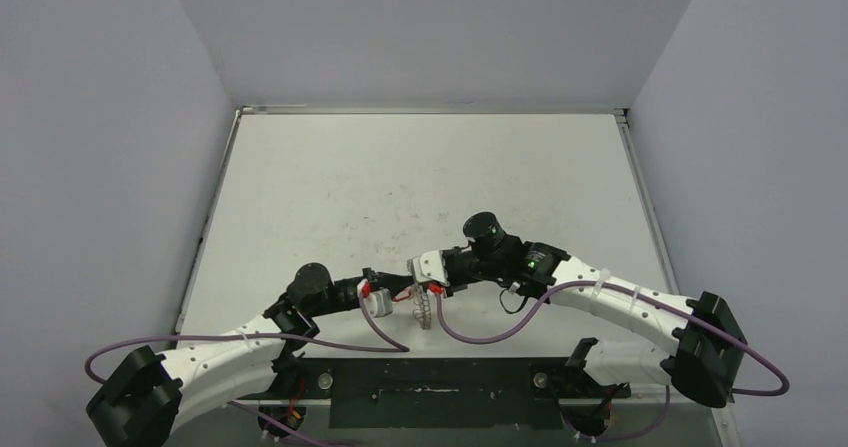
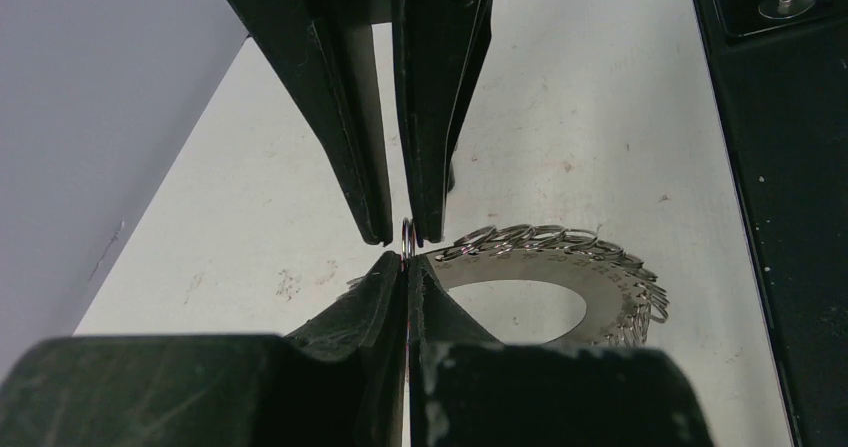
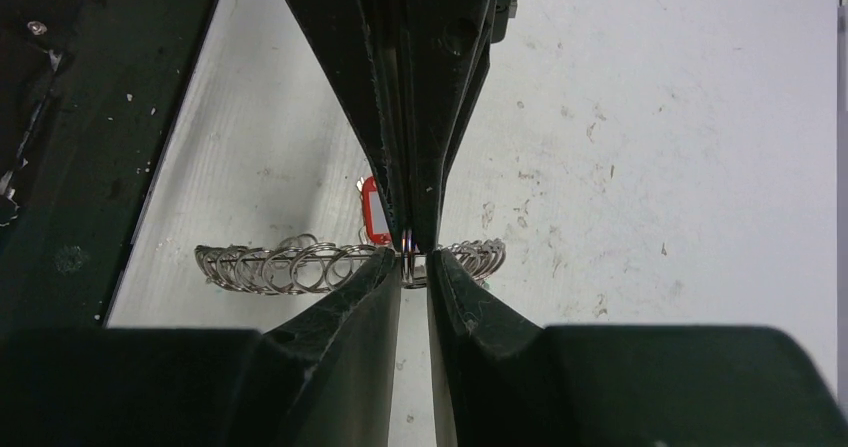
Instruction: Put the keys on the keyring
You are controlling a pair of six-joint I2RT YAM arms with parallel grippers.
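Two pairs of black fingers meet nose to nose low over the near middle of the scuffed white table (image 1: 400,167), just beyond the arms' bases. The left gripper (image 2: 407,265) has its fingers pressed tight together, pinching the rim of the wide flat grey metal keyring with the frilly scalloped edge (image 2: 560,257). The ring juts out sideways from that grip, and as far as I can judge it is off the table. One small wire loop (image 2: 407,235) of the rim pokes up past the left fingertips. The right gripper (image 3: 415,264) has its jaws nearly together around that loop; a thin slit shows between them, and whether they bite I cannot tell. I take this as the step of steadying the ring or prising a coil open, before any key is threaded. The black-headed keys I cannot find in any view, so the next move calls for a firm hold on that loop, then bringing up a key. Beyond the fingers sits a small red plastic tag (image 3: 375,215) with a pale window. No brand, label or writing is legible anywhere.
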